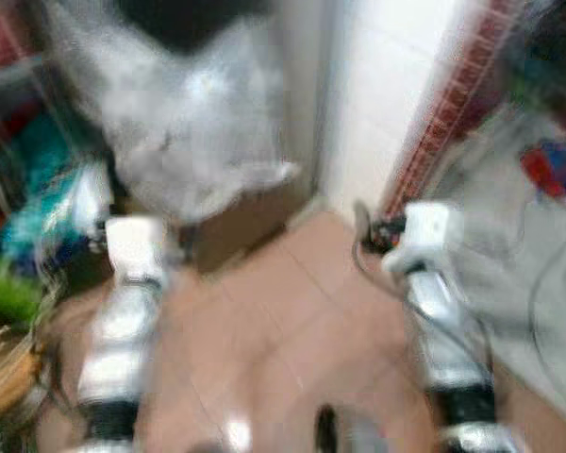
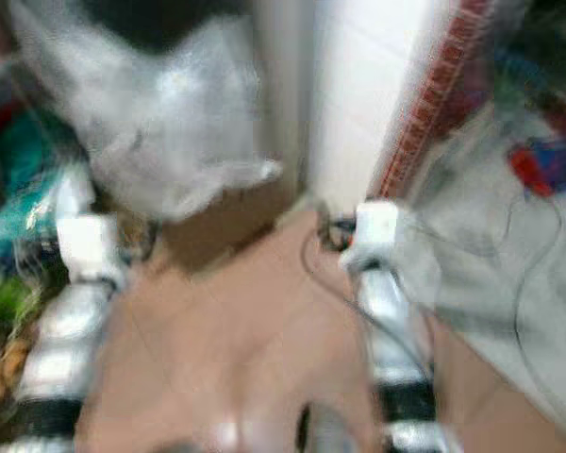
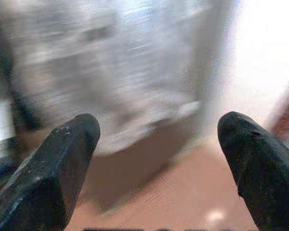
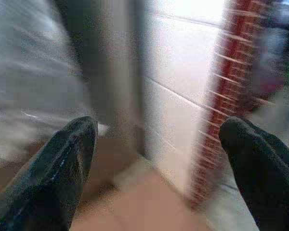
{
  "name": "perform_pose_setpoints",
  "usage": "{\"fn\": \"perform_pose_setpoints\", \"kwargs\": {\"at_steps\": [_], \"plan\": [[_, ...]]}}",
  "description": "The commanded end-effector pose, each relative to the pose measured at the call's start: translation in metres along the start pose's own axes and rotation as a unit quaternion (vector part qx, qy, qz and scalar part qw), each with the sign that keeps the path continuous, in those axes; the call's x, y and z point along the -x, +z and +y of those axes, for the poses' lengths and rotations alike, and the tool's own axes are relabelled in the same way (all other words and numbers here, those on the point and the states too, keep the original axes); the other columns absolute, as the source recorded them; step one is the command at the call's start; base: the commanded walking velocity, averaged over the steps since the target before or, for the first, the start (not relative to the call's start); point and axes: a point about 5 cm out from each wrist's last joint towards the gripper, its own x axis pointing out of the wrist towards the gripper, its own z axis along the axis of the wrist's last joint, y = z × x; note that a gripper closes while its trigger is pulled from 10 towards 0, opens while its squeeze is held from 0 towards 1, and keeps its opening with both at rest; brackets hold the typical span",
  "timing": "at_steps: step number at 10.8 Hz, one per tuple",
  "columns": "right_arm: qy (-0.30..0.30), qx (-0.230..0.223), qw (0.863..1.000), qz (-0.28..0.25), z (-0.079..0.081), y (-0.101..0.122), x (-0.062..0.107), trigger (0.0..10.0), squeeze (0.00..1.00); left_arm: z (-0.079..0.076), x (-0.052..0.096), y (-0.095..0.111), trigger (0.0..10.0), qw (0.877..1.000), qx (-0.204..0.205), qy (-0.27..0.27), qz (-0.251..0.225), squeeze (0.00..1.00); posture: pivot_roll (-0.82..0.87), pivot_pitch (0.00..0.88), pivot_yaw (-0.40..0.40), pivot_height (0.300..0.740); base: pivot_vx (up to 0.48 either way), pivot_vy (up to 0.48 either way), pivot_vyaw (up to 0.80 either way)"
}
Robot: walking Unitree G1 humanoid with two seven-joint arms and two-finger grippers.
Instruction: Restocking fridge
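Item: no fridge and no stock item can be identified; all four views are motion-blurred, so I judge I am mid-walk or mid-turn.

Left gripper [image 3: 154, 159]: fingers wide apart, nothing between them, facing a large pale grey plastic-wrapped bulk [image 1: 193, 123] standing on the tiled floor [image 1: 292, 311]. Whether this bulk is the task's thing I cannot tell.

Right gripper [image 4: 156, 166]: fingers wide apart, empty, facing a white tiled wall [image 4: 183, 82] and a red patterned strip [image 4: 231, 82] beside it.

Surroundings: colourful clutter, teal and green [image 1: 24, 208], to my left; a grey surface with cables and red-and-blue objects [image 1: 552, 165] to my right.

Handling, judged: the wrapping looks like thin, soft film, likely slippery and loose. Pinching the film alone could tear it or let it slide, so I would take hold of something firm beneath it. Weight unknown; its size suggests heavy.

Orientation: the bulk seems to stand upright, long axis roughly vertical, a loose corner of wrap trailing toward the wall. Blur prevents more.
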Motion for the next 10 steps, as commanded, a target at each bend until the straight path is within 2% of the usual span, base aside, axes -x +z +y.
{"fn": "perform_pose_setpoints", "kwargs": {"at_steps": [1,3,4,5,8,9,10], "plan": [[0.014,-0.008,1.0,-0.023,0.013,0.01,-0.005,10.0,0.0,0.017,0.007,-0.004,10.0,1.0,-0.014,0.017,0.009,0.0,0.02,0.077,0.038,0.74,0.281,0.0,-0.8],[0.014,-0.007,1.0,-0.023,0.012,0.01,-0.006,10.0,0.0,0.027,0.004,-0.003,10.0,0.999,-0.03,0.006,0.015,0.0,0.02,0.074,0.037,0.74,0.281,0.0,-0.8],[0.014,-0.009,1.0,-0.026,0.014,0.011,-0.008,10.0,0.0,0.031,-0.011,0.004,10.0,0.999,-0.04,-0.018,0.016,0.0,0.02,0.069,0.04,0.74,0.247,0.0,-0.8],[0.012,-0.01,1.0,-0.026,0.014,0.011,-0.007,10.0,0.0,0.026,-0.016,0.005,10.0,0.999,-0.036,-0.032,0.016,0.0,0.01,0.062,0.048,0.74,0.0,0.0,-0.8],[0.005,-0.008,1.0,-0.02,0.01,0.006,0.0,10.0,0.0,0.001,-0.004,-0.013,10.0,0.997,-0.014,-0.065,0.033,0.0,-0.01,0.058,0.055,0.74,0.0,0.0,-0.8],[0.004,-0.007,1.0,-0.021,0.009,0.007,0.0,10.0,0.0,-0.002,0.002,-0.019,10.0,0.997,-0.001,-0.067,0.045,0.0,0.0,0.065,0.05,0.74,0.0,0.375,-0.8],[0.004,-0.007,1.0,-0.021,0.008,0.008,-0.001,10.0,0.0,0.0,0.005,-0.019,10.0,0.997,-0.001,-0.064,0.046,0.0,0.0,0.067,0.047,0.74,0.0,0.48,-0.61]]}}
